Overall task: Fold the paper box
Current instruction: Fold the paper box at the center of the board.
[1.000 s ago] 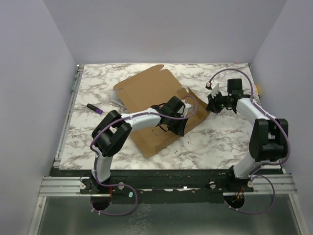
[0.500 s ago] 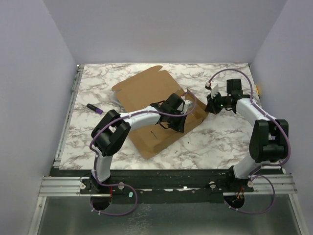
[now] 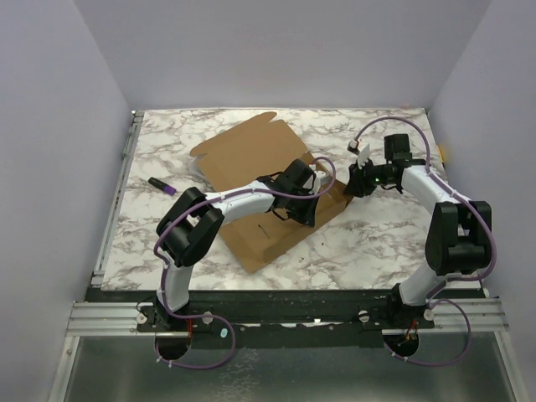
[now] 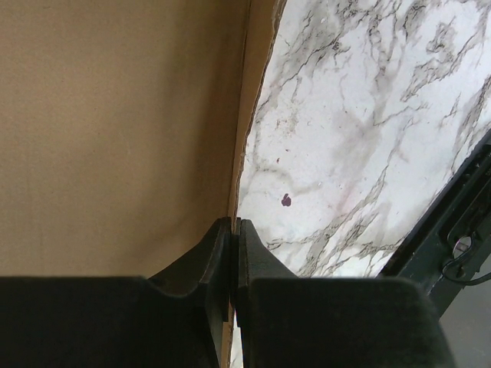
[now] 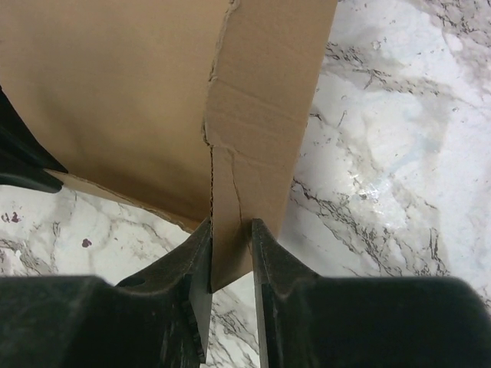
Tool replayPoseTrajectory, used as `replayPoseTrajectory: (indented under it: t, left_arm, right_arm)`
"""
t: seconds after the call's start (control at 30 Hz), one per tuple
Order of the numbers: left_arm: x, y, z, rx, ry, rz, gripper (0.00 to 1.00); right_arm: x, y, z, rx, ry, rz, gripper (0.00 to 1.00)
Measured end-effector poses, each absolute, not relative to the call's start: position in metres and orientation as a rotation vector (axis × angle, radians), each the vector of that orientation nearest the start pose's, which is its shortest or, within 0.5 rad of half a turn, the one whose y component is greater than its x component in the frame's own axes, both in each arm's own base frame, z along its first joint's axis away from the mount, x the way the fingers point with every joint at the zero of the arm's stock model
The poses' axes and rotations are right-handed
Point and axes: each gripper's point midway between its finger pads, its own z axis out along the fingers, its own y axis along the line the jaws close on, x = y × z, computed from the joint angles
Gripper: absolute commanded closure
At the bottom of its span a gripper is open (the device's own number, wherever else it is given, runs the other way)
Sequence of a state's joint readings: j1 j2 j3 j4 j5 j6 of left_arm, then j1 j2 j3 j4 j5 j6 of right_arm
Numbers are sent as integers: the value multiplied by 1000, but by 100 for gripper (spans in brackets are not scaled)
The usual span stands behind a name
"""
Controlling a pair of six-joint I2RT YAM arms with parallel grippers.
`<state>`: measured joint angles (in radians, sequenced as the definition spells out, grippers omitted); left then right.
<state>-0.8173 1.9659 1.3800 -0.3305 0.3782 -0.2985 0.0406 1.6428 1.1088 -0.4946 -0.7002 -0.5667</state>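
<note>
Aluminium rail [image 3: 109, 316] runs along the near edge of the surface [image 3: 377, 243], which is white marble-patterned with grey veins; both arm bases are bolted there.

Item 1: paper box [image 3: 251, 155]. Plain brown cardboard, lying askew around the middle of the surface. Its near corner points toward the near edge, left of centre. Its far panel reaches toward the far edge, and that panel's outer rim shows a small notch. The sheet is mostly spread open. A flap on its right side stands raised off the surface.

Item 2: left end effector [image 3: 316, 182]. It is reached across the cardboard to the box's right portion. In the left wrist view its fingers are together, pinching a thin cardboard edge [image 4: 239, 138] between them. Cardboard fills the left of that view and bare marble the right. A small purple speck [image 4: 285, 200] lies on the marble just beyond the fingertips.

Item 3: right end effector [image 3: 352, 186]. It is at the right corner of the box, toward the right side of the surface. In the right wrist view its fingers stand a little apart, with a narrow creased cardboard flap [image 5: 253, 138] between them. Whether they press on the flap cannot be told.

Item 4: a small dark pen-like object with a purple end [image 3: 162, 185]. It lies near the left edge, well apart from the box.
</note>
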Motion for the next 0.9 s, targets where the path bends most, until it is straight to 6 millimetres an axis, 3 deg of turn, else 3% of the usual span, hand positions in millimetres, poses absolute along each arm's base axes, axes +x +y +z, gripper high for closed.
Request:
replayPoseTrajectory:
  t: [0.33, 0.67, 0.9]
  left_arm:
    - [265, -394, 63, 842, 2506, -903, 92]
    - [267, -393, 63, 838, 2505, -907, 94]
    - [268, -393, 64, 835, 2500, -911, 94]
  right_arm:
    - [361, 119, 91, -946, 2195, 675, 69]
    - [354, 130, 91, -955, 2205, 712, 36]
    - [358, 117, 89, -927, 2218, 591, 29]
